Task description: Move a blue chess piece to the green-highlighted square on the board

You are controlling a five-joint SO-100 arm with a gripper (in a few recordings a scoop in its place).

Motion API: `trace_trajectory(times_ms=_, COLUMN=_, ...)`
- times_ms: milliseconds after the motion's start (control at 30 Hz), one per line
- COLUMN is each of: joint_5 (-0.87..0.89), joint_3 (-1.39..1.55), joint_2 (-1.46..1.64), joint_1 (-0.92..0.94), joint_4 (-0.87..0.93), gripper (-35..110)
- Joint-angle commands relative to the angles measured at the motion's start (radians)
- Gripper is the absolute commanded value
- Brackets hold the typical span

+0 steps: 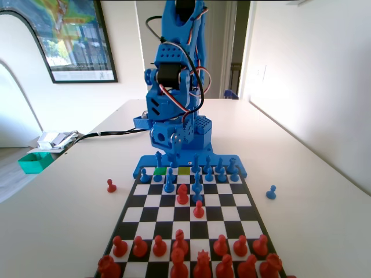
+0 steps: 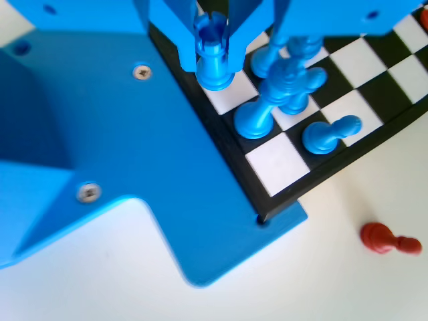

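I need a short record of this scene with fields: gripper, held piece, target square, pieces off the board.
gripper: blue two-finger gripper, low over the back row of the black-and-white chequered chessboard
fingers: closed on the blue plastic rook-shaped piece
target: green-highlighted square, back row, fixed view
off board: red pawn on the white table, blue pawn on the other side

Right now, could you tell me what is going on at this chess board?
The blue arm has its gripper low over the back row of the board, at the arm's end. In the wrist view its jaws sit on either side of a blue rook, which stands upright on a white square near the board's corner. They are gripping it. The fixed view shows a green square in that back row. A red pawn lies on the table off the board.
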Motion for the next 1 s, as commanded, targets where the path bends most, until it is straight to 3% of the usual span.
trace_trajectory(times_ms=0, joint_5=-0.93, joint_3=-0.003, joint_2=0.0, joint_1=0.008, joint_4=0.003, gripper=1)
trace_trajectory(times_ms=967, joint_5=-0.87, joint_3=-0.091, joint_2=-0.069, joint_1=0.025, joint_4=0.0, gripper=1)
